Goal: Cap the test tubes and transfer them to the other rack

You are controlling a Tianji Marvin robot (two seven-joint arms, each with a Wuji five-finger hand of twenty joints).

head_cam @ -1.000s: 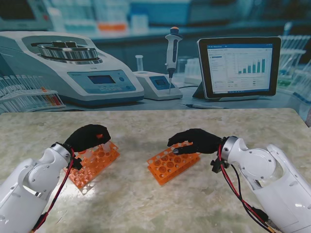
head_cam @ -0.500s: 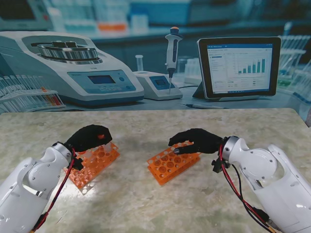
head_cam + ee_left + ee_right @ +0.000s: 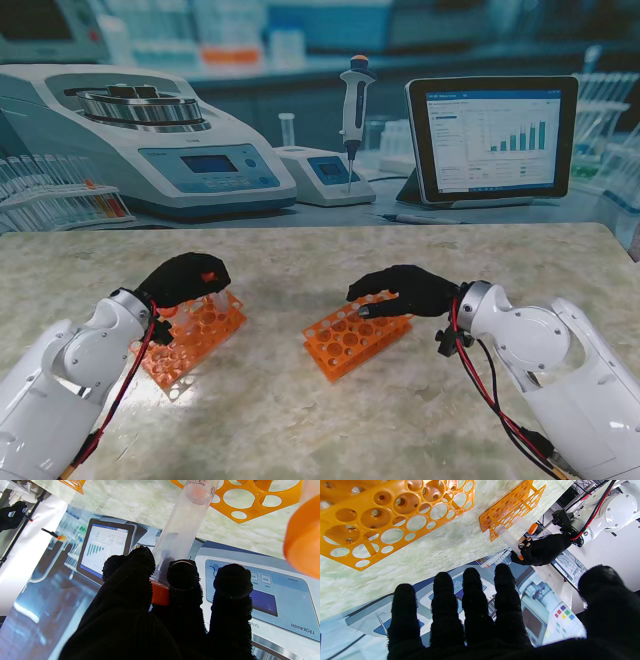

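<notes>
Pinching a capped test tube (image 3: 183, 522) over the left rack (image 3: 195, 330): left robot hand (image 3: 183, 279) | right robot hand (image 3: 405, 289) spread, empty, above right rack (image 3: 352, 338) | desk (image 3: 300, 420)

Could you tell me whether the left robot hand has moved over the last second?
Yes, slightly: the left robot hand has shifted sideways, holding a test tube above the left rack, which stays put.

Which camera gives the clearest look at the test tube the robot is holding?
The left wrist view: the test tube fills the frame, pinched in the left hand. The right wrist view shows it small and distant; in the stand view the hand nearly hides it.
</notes>
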